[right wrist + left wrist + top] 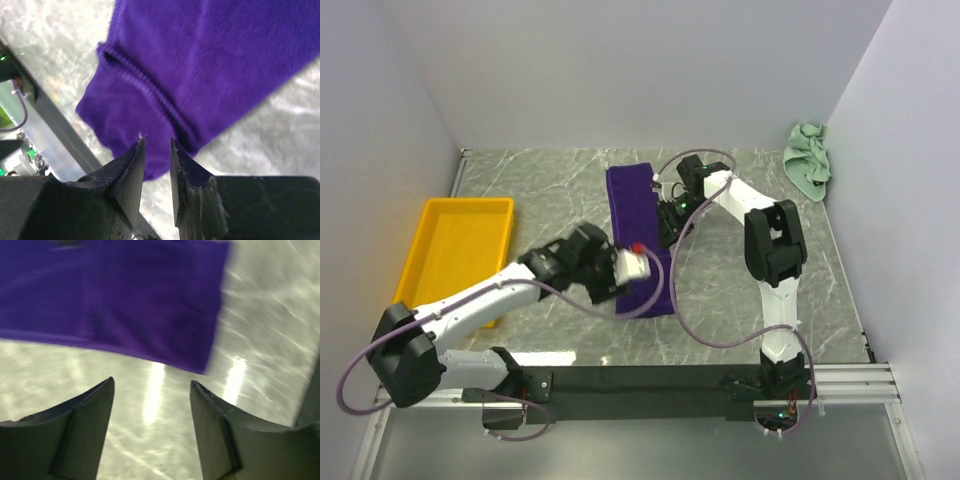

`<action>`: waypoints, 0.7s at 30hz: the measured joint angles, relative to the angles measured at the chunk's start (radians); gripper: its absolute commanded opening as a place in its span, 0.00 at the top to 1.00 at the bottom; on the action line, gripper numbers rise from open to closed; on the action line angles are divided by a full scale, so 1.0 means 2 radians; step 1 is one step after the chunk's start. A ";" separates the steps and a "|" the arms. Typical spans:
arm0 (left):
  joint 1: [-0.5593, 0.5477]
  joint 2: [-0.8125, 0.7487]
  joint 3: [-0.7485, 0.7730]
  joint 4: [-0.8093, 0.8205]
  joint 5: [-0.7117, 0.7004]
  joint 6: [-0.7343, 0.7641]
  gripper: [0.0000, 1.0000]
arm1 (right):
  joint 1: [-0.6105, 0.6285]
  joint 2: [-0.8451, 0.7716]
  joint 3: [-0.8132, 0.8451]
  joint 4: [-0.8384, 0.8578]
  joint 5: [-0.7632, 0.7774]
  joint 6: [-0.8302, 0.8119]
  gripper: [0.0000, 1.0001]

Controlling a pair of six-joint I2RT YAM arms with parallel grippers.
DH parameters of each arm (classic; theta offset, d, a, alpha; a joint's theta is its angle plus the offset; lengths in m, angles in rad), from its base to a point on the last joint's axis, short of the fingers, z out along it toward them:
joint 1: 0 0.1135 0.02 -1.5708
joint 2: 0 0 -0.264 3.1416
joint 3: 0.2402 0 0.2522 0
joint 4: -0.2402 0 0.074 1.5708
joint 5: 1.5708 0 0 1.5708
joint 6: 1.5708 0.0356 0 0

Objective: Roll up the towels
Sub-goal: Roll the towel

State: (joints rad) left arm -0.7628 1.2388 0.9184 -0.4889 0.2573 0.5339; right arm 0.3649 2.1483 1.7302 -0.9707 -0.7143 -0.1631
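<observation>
The purple towel (632, 200) lies flat as a long strip down the middle of the table. My left gripper (642, 268) hovers over its near part, open; in the left wrist view the left gripper (152, 382) has only bare table between its fingers, with a corner of the purple towel (125, 300) just ahead. My right gripper (670, 220) sits at the towel's right edge. From the right wrist, the right gripper (157, 141) shows a narrow empty gap above the purple towel (210, 65), whose end carries a fold ridge. The mint green towel (808, 160) lies crumpled at the back right.
A yellow tray (430, 250) stands at the left side of the table. White walls close in the table at the back and on both sides. A black rail (650, 380) with the arm bases runs along the near edge.
</observation>
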 measured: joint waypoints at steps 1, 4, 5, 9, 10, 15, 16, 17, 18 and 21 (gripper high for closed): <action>-0.017 0.002 -0.011 0.000 -0.007 0.001 0.30 | 0.003 0.008 0.003 0.004 0.002 0.004 0.67; -0.076 0.017 -0.036 0.013 -0.027 -0.001 0.28 | 0.010 0.030 0.016 0.012 0.009 0.011 0.68; -0.093 0.024 -0.042 0.023 -0.033 -0.002 0.28 | 0.011 0.036 0.020 0.016 0.011 0.013 0.68; -0.133 0.057 -0.048 0.062 -0.060 -0.007 0.31 | 0.015 0.046 0.031 0.018 0.021 0.019 0.69; -0.137 0.068 -0.048 0.073 -0.066 -0.010 0.31 | 0.014 0.047 0.033 0.018 0.023 0.020 0.69; -0.145 0.114 -0.048 0.111 -0.080 -0.016 0.35 | 0.008 0.047 0.047 0.014 0.024 0.020 0.69; -0.147 0.123 -0.048 0.118 -0.081 -0.016 0.36 | 0.005 0.047 0.052 0.011 0.024 0.020 0.69; -0.150 0.131 -0.048 0.122 -0.081 -0.015 0.37 | 0.000 0.047 0.059 0.007 0.024 0.019 0.69; -0.152 0.140 -0.048 0.125 -0.080 -0.015 0.37 | -0.005 0.047 0.066 0.004 0.023 0.020 0.69; -0.155 0.162 -0.048 0.132 -0.080 -0.013 0.45 | -0.027 0.042 0.078 0.001 0.018 0.019 0.69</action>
State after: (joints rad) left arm -1.0721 1.5627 0.8215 -0.2256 0.0978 0.5076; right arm 0.3111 2.2322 1.8870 -0.9684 -0.6777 -0.1257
